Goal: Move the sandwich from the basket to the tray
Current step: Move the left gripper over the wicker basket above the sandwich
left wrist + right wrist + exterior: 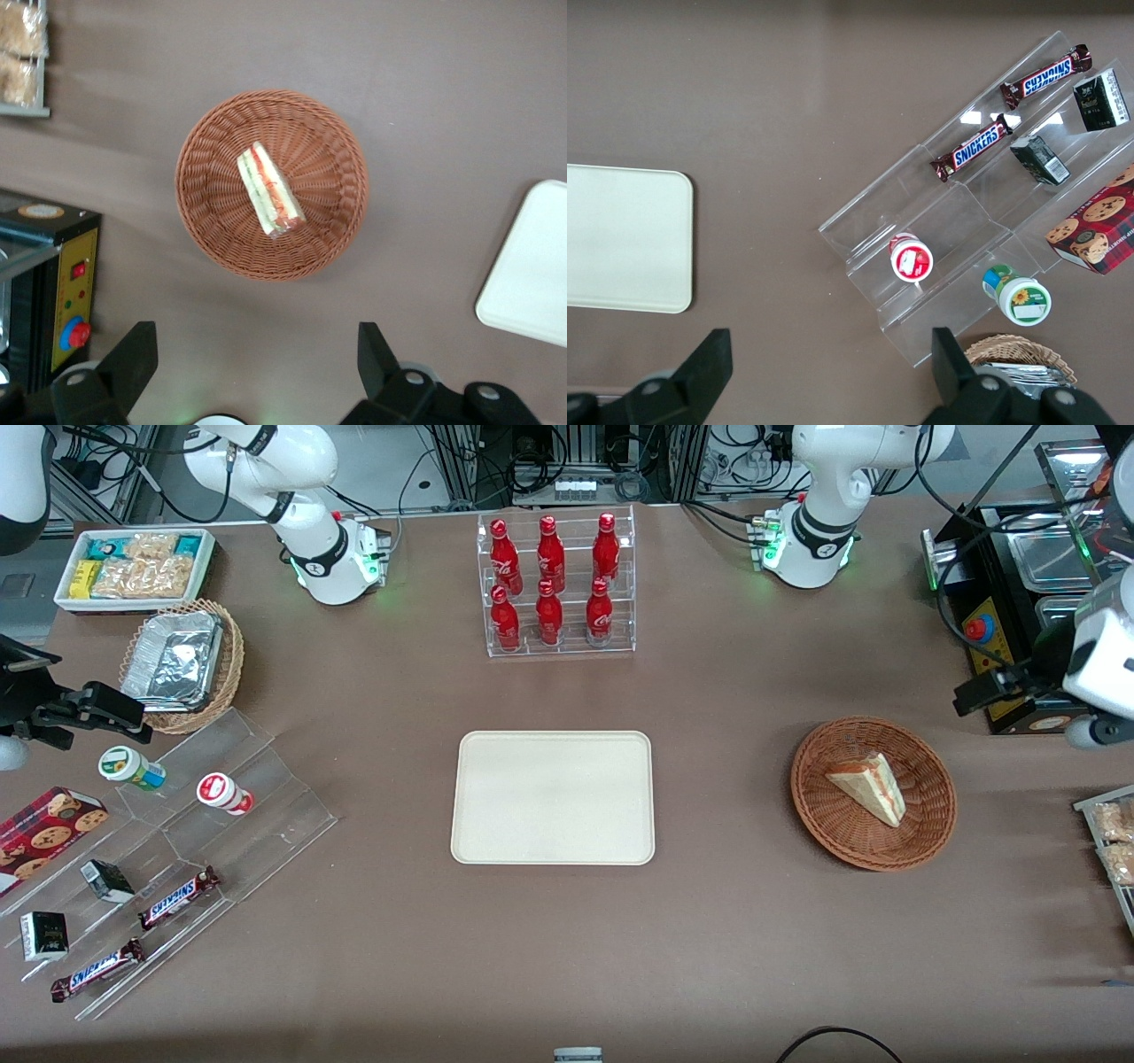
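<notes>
Starting at the parked arm's end of the table, two Snickers bars [178, 896] lie on a clear stepped acrylic stand [221, 815], their white-and-blue lettering easy to read, with a red box of chocolate-chip cookies [44, 834] at the table edge and two small lidded cups [223, 793] on the upper steps. Up at the corner there, a white bin [135, 569] holds snack packets, and just beside it a tan wicker basket [229, 669] carries a foil container [173, 659]. On to the middle — a clear rack [560, 584] with six red Coca-Cola bottles [550, 554] standing upright in two rows, and nearer the front camera the cream tray [554, 797], lying flat with nothing on it. Toward the working arm's end, the reddish-brown basket [873, 793] holds the sandwich [873, 784], resting on its side with red, orange and green layers showing — task not yet done. The gripper [257, 359] hangs above the table near the basket, fingers spread wide, gripping nothing.
</notes>
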`<state>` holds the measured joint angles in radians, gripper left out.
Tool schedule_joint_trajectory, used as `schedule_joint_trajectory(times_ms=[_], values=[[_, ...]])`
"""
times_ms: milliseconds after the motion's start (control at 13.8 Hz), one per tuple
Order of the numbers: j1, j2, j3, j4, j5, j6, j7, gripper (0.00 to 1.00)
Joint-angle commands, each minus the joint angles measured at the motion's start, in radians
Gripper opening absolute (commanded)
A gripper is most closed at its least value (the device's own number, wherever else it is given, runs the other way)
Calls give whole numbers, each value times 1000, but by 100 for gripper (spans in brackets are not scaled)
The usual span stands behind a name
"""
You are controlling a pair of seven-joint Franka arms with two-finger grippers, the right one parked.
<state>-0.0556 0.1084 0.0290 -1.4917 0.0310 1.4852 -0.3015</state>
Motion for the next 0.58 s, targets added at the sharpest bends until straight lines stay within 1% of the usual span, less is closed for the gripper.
schedule_joint_trajectory(times_ms=[0,73,145,291,436,509], values=[[13,55,8,4,13,4,-62,100],[25,82,8,-1,13,26,-155,100],[26,85,8,-37,13,84,-230,100],[23,73,8,-146,15,180,-289,100],[25,74,8,-209,13,260,-365,100],[25,68,8,-270,15,323,-407,100]])
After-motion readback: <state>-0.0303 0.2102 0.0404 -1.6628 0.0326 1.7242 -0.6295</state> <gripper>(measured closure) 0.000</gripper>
